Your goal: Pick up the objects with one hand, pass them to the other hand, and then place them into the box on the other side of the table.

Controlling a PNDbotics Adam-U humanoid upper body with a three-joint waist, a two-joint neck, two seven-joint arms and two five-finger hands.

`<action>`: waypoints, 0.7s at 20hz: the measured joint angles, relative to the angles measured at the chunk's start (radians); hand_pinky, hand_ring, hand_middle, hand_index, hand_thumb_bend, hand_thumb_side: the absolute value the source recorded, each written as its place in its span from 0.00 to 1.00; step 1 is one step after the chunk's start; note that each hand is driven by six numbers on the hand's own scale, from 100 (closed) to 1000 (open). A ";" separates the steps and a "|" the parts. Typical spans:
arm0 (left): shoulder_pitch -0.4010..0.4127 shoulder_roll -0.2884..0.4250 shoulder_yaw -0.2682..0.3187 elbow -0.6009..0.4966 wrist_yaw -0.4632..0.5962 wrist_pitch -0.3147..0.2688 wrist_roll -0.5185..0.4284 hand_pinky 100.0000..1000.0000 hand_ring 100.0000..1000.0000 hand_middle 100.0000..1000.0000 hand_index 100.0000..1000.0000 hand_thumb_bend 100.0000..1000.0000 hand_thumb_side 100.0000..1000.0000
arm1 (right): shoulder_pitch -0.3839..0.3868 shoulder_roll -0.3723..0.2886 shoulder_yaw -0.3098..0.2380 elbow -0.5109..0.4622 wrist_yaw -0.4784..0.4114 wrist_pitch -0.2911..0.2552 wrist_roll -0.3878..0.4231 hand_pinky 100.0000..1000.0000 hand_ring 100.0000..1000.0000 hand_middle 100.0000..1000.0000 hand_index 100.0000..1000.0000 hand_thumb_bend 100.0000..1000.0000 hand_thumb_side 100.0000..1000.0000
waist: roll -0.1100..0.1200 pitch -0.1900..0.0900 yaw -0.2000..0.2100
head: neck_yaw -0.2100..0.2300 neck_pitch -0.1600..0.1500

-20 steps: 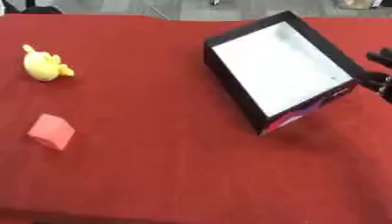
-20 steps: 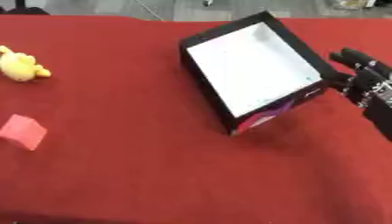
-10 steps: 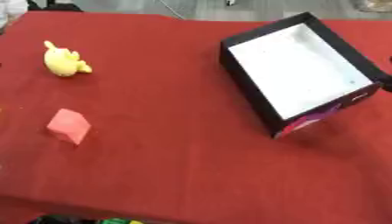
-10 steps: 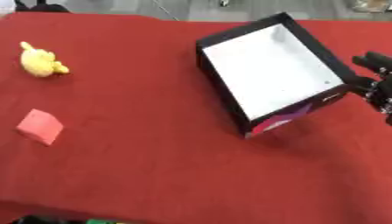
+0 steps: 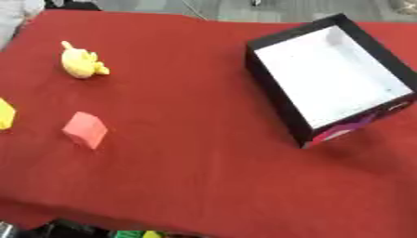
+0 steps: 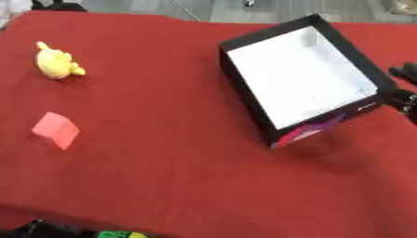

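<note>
On a table [image 5: 204, 186] draped in red cloth, only the box's right side has been lifted. At the far left edge, a yellow block [image 5: 5, 113] is only partly in view. Just right of it, toward the middle of the left side, lies a pink block [image 5: 84, 129], tilted on the cloth, and beyond it, nearer the far left corner, sits a yellow duck-shaped toy [image 5: 81, 62]. All three stand well apart from one another and a wide stretch of bare cloth separates them from the box [image 6: 303, 80], a black-walled, white-floored tray that lies empty and askew near the far right corner, its long axis running from the far edge back toward the near right. Just beside the box's right-hand wall, at the right edge of the table, the right hand [image 6: 404, 95] shows only as a few dark fingers; whether they are spread or curled cannot be told, and they appear to hold the box by its right-hand corner. The left hand is out of sight in both views. The toys lie on the left side and the box on the right, so the left arm looks the nearer for a first pickup, with the handover then carrying each piece rightward across the table to the hand holding the box.
</note>
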 measured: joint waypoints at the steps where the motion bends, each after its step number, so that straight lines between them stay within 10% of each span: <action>1: -0.006 0.026 -0.001 0.017 -0.013 0.001 -0.009 0.91 0.85 0.62 0.76 0.03 0.70 | 0.000 0.000 0.000 0.000 0.001 0.000 0.000 1.00 0.90 1.00 0.99 0.00 0.47 | 0.000 0.000 0.000 | 0.002 0.000; 14: -0.093 0.334 -0.052 0.285 -0.137 -0.074 -0.213 0.89 0.85 0.69 0.81 0.24 0.62 | 0.029 0.000 -0.005 -0.014 0.033 -0.038 -0.005 1.00 0.90 1.00 0.99 0.00 0.47 | 0.000 0.007 -0.005 | 0.064 -0.018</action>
